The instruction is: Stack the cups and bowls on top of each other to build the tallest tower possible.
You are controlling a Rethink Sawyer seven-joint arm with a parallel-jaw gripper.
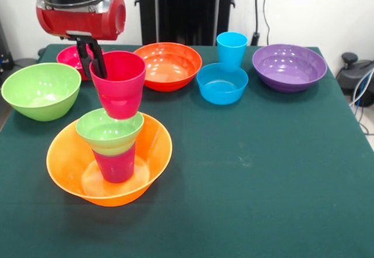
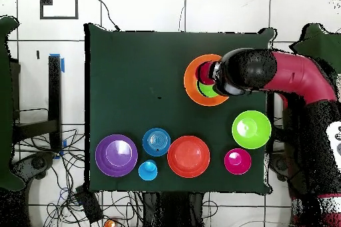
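Note:
My gripper (image 1: 94,69) is shut on the left rim of the red-pink cup (image 1: 120,85), one finger inside and one outside. The cup hangs upright with its base above the small lime green bowl (image 1: 110,130). That bowl sits on a magenta cup (image 1: 117,164) standing in the large orange bowl (image 1: 156,152), the tower's base. In the overhead view the arm's head (image 2: 246,71) covers the gripper and part of the orange bowl (image 2: 192,81); slivers of the red-pink cup (image 2: 205,72) and green bowl (image 2: 208,91) show.
A large lime green bowl (image 1: 41,90) (image 2: 251,129) stands left of the tower, with a small pink-red bowl (image 1: 70,56) (image 2: 238,161) behind it. Along the far side are a red-orange bowl (image 1: 168,65), a blue bowl (image 1: 222,83), a sky blue cup (image 1: 232,48) and a purple bowl (image 1: 289,66).

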